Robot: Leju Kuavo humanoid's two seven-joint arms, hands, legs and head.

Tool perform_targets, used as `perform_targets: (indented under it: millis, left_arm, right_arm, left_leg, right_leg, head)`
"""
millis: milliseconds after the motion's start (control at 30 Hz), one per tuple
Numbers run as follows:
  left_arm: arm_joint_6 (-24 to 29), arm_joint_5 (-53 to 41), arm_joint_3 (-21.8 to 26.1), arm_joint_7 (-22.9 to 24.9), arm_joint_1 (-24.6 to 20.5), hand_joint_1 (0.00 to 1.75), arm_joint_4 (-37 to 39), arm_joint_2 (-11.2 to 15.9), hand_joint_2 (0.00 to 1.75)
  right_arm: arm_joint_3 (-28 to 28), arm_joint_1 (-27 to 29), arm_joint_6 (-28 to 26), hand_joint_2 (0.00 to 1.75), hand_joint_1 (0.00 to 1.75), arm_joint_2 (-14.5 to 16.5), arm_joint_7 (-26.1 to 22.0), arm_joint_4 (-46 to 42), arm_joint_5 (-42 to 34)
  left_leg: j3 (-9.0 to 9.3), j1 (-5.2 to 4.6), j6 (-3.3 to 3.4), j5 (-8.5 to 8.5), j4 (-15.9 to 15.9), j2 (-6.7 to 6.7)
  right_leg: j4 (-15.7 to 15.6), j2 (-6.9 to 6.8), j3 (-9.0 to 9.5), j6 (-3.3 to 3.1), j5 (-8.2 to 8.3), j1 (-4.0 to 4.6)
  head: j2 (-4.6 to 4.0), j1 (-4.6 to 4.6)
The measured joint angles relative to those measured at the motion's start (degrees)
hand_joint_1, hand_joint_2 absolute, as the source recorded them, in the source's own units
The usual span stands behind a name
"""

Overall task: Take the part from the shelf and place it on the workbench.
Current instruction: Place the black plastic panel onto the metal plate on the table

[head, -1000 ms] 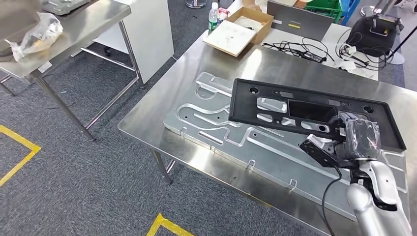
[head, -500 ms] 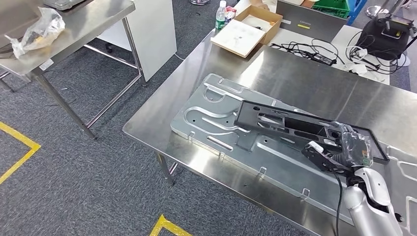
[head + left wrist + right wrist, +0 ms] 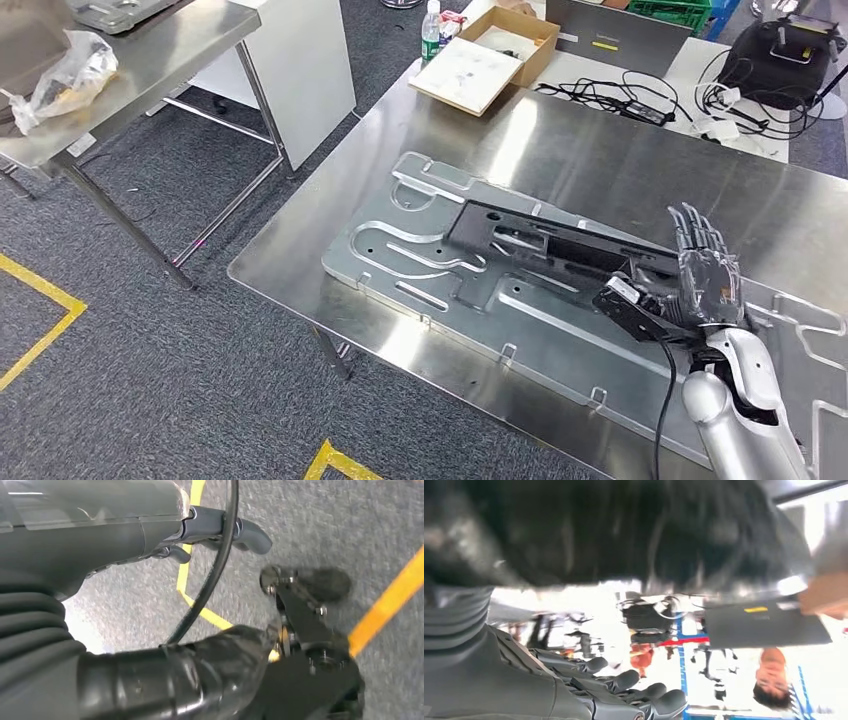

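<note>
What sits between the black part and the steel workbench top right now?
In the head view, the black part lies on a grey metal fixture plate, which rests on the workbench. The right hand is open beside it.

A workshop or robotics lab: the robot's right hand [image 3: 706,275] hovers over a stainless-steel workbench [image 3: 600,160] carrying a machined aluminium fixture plate with cut-out slots [image 3: 420,255]. Beyond the hand, at the bench's far end, lie an open brown cardboard box [image 3: 487,55] and tangled black cables with a power adapter [image 3: 625,100]. Well to the hand's left stands a second steel table [image 3: 150,70] on grey carpet marked with yellow floor tape [image 3: 45,310]
</note>
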Motion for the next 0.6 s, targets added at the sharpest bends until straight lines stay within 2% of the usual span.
perform_targets:
  millis: [33, 200, 267, 400, 600]
  left_arm:
    - [0.1, 0.0, 0.1, -0.1, 0.0, 0.00, 0.0, 0.0, 0.00]
    - [0.3, 0.3, 0.4, -0.5, 0.0, 0.00, 0.0, 0.1, 0.00]
    - [0.3, 0.4, 0.6, -0.5, 0.0, 0.00, 0.0, 0.1, 0.00]
    - [0.4, 0.5, 0.8, -0.5, 0.0, 0.00, 0.0, 0.1, 0.00]
    - [0.4, 0.5, 1.0, -0.5, 0.1, 0.00, 0.0, 0.1, 0.00]
  right_arm:
    - [0.5, 0.1, 0.2, 0.00, 0.00, 0.0, 0.0, -1.5, -0.3]
    - [3.2, 0.5, 2.2, 0.00, 0.00, -0.2, -0.7, -9.1, -3.0]
    - [4.3, 0.6, 3.2, 0.00, 0.00, -0.5, -1.0, -11.5, -4.1]
    - [6.4, 0.6, 4.5, 0.00, 0.00, -1.3, -1.3, -15.0, -5.2]
    - [7.9, 0.6, 4.8, 0.00, 0.00, -2.1, -1.4, -17.5, -5.3]
  left_leg:
    - [0.14, 0.02, 0.23, 0.00, -0.1, 0.03]
    - [0.74, 0.19, -0.09, 0.24, -0.8, 0.03]
    - [0.82, 0.28, -0.54, 0.33, -1.0, 0.03]
    - [0.87, 0.57, -2.19, 0.36, -1.1, 0.02]
    - [0.87, 0.62, -2.82, 0.34, -1.1, 0.02]
  right_leg:
    - [0.0, 0.03, 0.07, -0.13, -0.06, 0.08]
    - [0.0, 0.03, 0.32, -0.91, -0.25, 0.37]
    - [0.0, 0.02, 0.34, -1.00, -0.27, 0.45]
    - [0.1, 0.00, 0.34, -1.09, -0.30, 0.66]
    - [0.1, 0.00, 0.42, -1.11, -0.28, 0.69]
  head:
    - [0.00, -0.01]
    - [0.00, -0.01]
    - [0.00, -0.02]
    - [0.00, -0.02]
    - [0.00, -0.01]
